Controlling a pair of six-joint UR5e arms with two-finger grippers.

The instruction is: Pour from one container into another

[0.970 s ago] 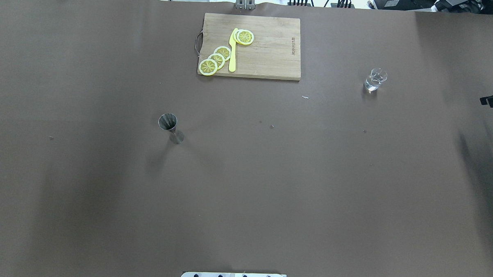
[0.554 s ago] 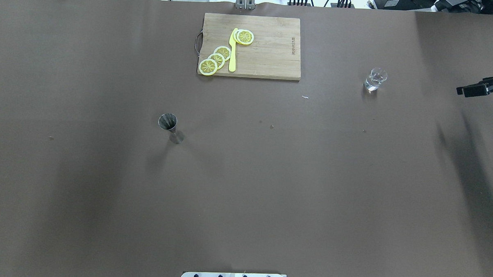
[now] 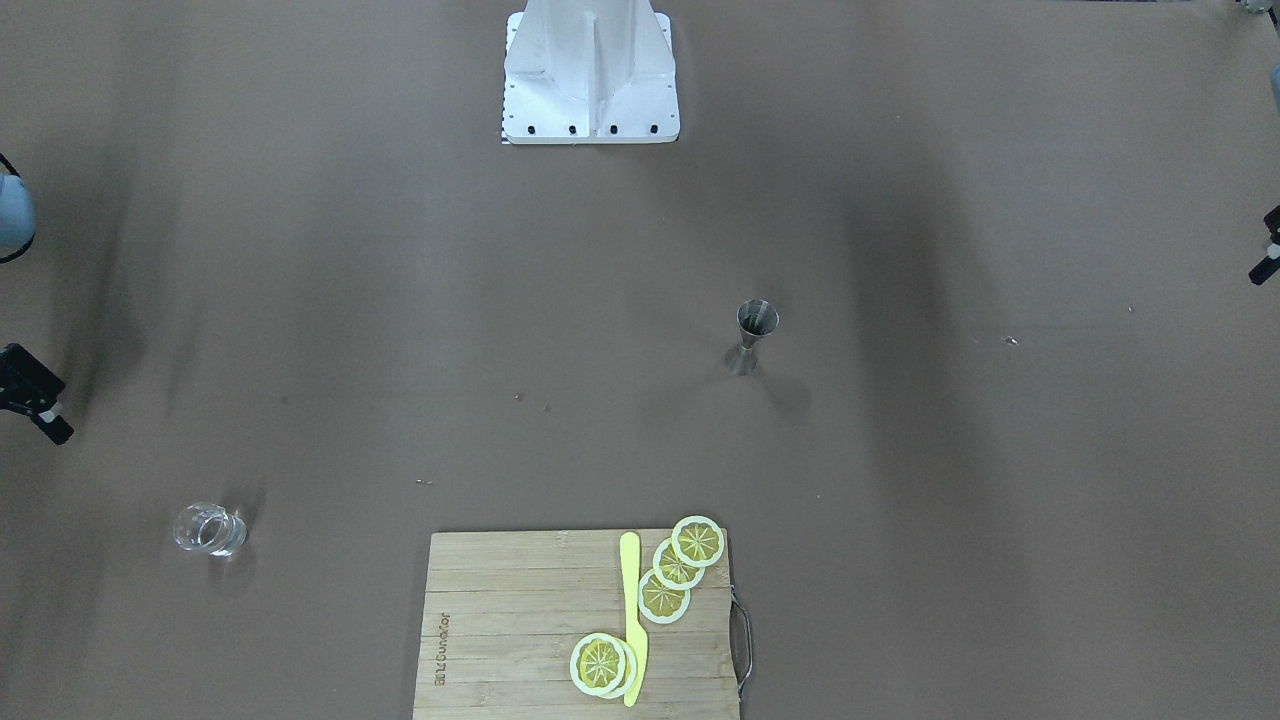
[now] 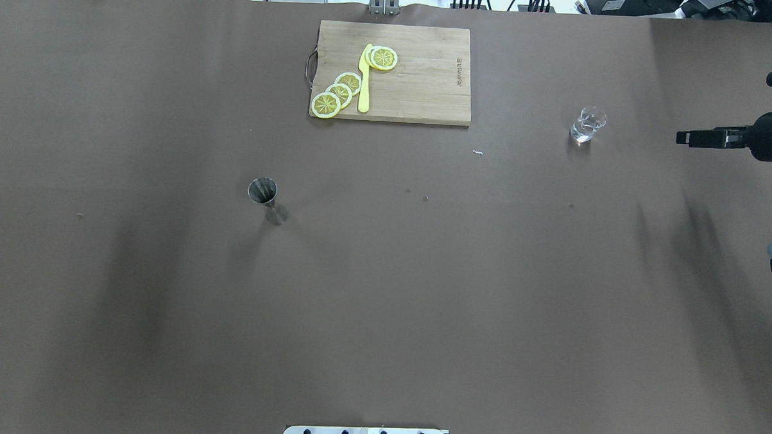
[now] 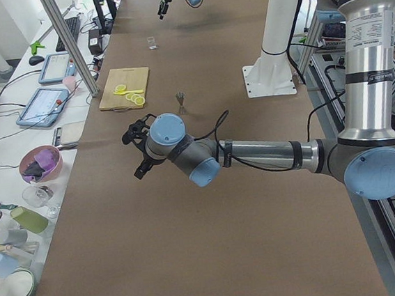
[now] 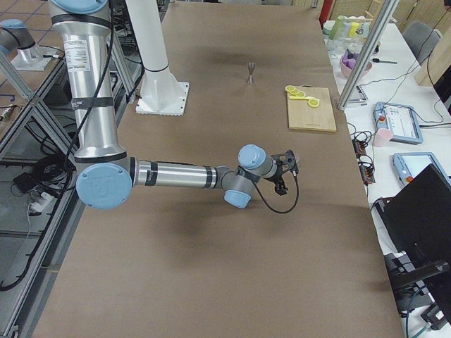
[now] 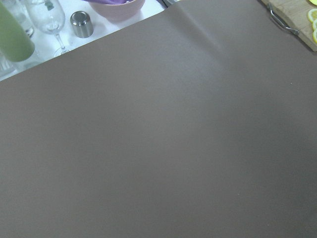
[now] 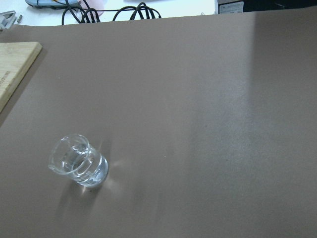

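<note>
The silver metal jigger (image 4: pixel 268 201) (image 3: pixel 750 335) stands upright left of the table's middle, with no gripper near it. Far to the right stands the clear glass cup (image 4: pixel 587 124) (image 3: pixel 208 528), which fills the lower left of the right wrist view (image 8: pixel 79 166). My right gripper (image 4: pixel 681 137) (image 3: pixel 55 425) hangs level to the right of the cup, pointing at it, well apart, and looks open and empty. Only a sliver of my left gripper (image 3: pixel 1262 270) shows at the table's left end (image 5: pixel 136 154). It is open and empty.
At the far middle edge lies a wooden cutting board (image 4: pixel 423 77) with lemon slices (image 4: pixel 339 93) and a yellow knife (image 4: pixel 364 81). The robot base (image 3: pixel 590 80) sits at the near edge. Glasses and a bowl (image 7: pixel 116 7) stand beyond the table's far edge, at the left.
My right gripper has come in from the right edge, moving left toward the glass cup and a little farther back. The jigger and cup have not moved.
</note>
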